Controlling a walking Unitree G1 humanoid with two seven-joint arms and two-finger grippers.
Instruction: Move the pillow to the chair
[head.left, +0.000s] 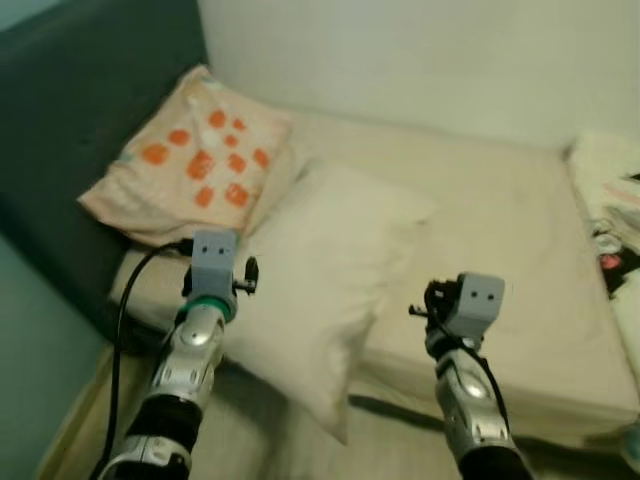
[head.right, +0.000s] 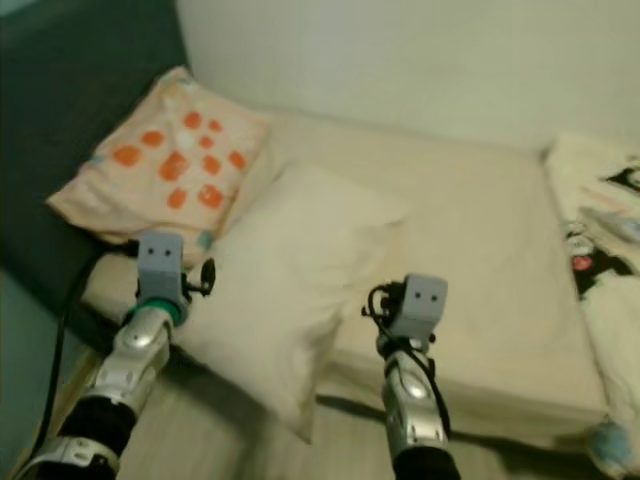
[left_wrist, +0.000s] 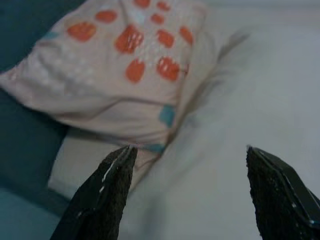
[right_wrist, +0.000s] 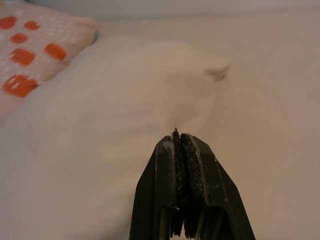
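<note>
A plain cream pillow (head.left: 325, 290) lies on the bed (head.left: 520, 250), slanting from the middle of the mattress toward its near edge, where its lower corner hangs over the side toward the floor. At its far left a second pillow (head.left: 195, 160), pale pink with orange blotches, leans against the dark blue headboard (head.left: 80, 110), and the cream pillow's upper left corner touches it. The left gripper (left_wrist: 187, 192) is raised just before the near left corner of the bed, at the left edge of the cream pillow; its jaws stand wide apart, empty, pointing at the seam where the two pillows meet. The right gripper (right_wrist: 181, 145) is held up at the near edge of the mattress, just right of the cream pillow's hanging corner; its jaws are pressed together with nothing between them and point across the pillow's top toward the far side of the bed. A heap of white printed bedding (head.left: 615, 210) sits at the far right edge of the mattress. A pale wall (head.left: 420, 55) runs behind the bed.
</note>
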